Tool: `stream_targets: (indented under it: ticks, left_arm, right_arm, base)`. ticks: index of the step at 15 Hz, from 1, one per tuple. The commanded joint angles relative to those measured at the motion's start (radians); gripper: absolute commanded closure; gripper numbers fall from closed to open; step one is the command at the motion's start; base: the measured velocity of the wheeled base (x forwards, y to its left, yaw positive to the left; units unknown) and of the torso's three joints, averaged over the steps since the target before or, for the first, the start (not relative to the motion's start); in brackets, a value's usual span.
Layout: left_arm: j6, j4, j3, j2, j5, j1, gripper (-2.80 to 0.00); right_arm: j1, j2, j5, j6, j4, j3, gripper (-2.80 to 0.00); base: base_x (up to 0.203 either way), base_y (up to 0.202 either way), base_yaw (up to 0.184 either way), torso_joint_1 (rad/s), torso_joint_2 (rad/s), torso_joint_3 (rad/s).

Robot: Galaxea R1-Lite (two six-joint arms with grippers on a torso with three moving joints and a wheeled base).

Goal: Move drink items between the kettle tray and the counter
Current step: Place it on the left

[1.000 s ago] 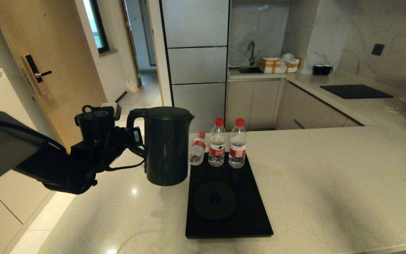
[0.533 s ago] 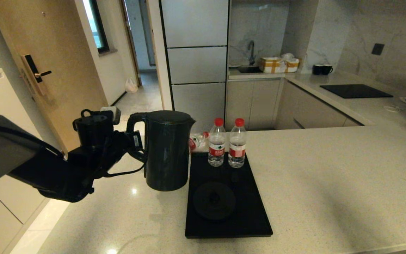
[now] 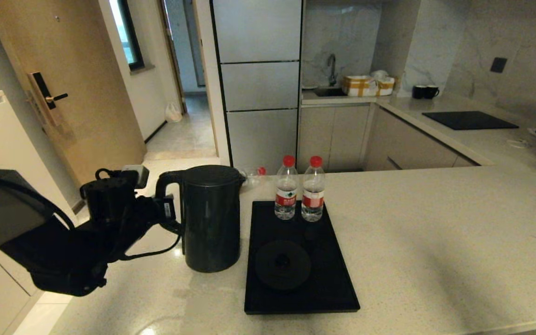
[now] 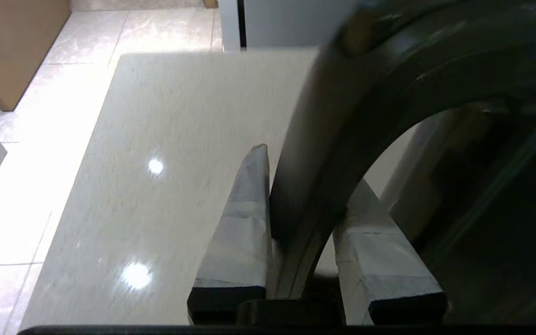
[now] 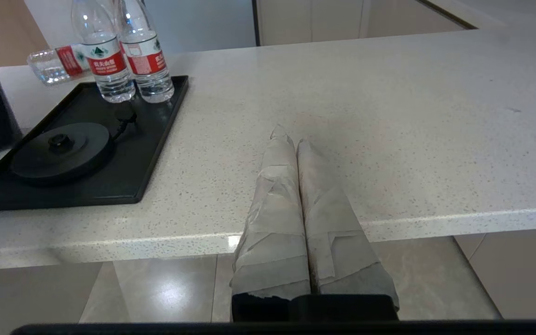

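Note:
My left gripper (image 3: 169, 219) is shut on the loop handle (image 4: 324, 153) of the black kettle (image 3: 212, 218), one finger on each side of it. The kettle is upright, its base at the counter (image 3: 435, 232) just left of the kettle tray (image 3: 338, 288); I cannot tell if it touches. The round base disc (image 3: 283, 264) on the tray is bare. Two red-capped water bottles (image 3: 286, 195) (image 3: 313, 195) stand at the tray's far end. A third bottle (image 3: 254, 174) lies on its side on the counter behind the kettle. My right gripper (image 5: 289, 137) is shut and empty at the counter's near edge.
Two dark mugs (image 3: 425, 91) and a black cooktop panel (image 3: 469, 120) are on the far counter at the right. The counter's left edge drops to a tiled floor (image 4: 12, 195) beside the kettle. A door and cabinets stand beyond.
The left arm has lowered the kettle and drawn it slightly left and nearer. The third bottle has rolled off the tray's back corner toward the counter's far edge.

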State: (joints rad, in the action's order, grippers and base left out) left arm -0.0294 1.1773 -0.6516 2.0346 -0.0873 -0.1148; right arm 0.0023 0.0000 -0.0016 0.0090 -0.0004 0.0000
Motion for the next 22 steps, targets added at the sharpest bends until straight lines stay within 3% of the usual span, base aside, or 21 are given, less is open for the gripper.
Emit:
stream_targets:
  ticks: [1,5,22]
  left_arm:
    - [0.022,0.09,0.069,0.055,0.015,0.032,0.0]
    - [0.049,0.218,0.186,0.105,0.018,0.042,0.0]
    - [0.075,0.28,0.227,0.131,0.02,0.046,0.0]
  right_arm:
    - [0.001,0.0,0.0,0.0,-0.001,0.0,0.0]
    - [0.001,0.0,0.0,0.0,0.0,0.0,0.0]
    - [0.001,0.0,0.0,0.0,0.0,0.0,0.0]
  base:
    - [0.0,0.0,0.0,0.0,0.0,0.0]
    - [0.0,0.0,0.0,0.0,0.0,0.0]
    - [0.0,0.0,0.0,0.0,0.0,0.0]
